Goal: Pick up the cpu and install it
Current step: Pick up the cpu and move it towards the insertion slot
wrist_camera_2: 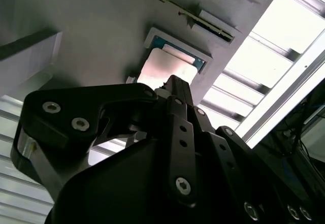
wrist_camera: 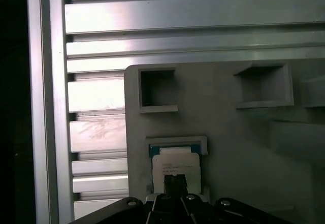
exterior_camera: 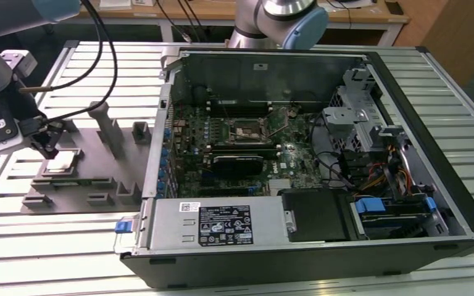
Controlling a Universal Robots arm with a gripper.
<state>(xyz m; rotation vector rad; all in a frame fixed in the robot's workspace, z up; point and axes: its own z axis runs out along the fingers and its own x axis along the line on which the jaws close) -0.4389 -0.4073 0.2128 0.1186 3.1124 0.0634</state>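
Note:
The cpu [exterior_camera: 62,161] is a small square chip with a pale silver top. It lies flat in a recess of the grey fixture tray [exterior_camera: 97,185] on the exterior view's left. My gripper [exterior_camera: 47,148] hangs right over the chip's near edge, fingers shut together with nothing between them. In both wrist views the black fingertips [wrist_camera: 174,181] point down at the cpu [wrist_camera: 175,162], and I cannot tell whether they touch it. The second wrist view shows the cpu [wrist_camera_2: 165,67] just past the gripper [wrist_camera_2: 172,84]. The black motherboard socket [exterior_camera: 243,131] sits inside the open computer case.
The open computer case [exterior_camera: 434,123] fills the exterior view's middle and right, with cables and a drive cage inside. Upright posts [exterior_camera: 103,126] rise from the fixture tray beside the chip. Everything rests on a slatted aluminium table [exterior_camera: 23,246]. A second arm's base [exterior_camera: 278,21] stands behind the case.

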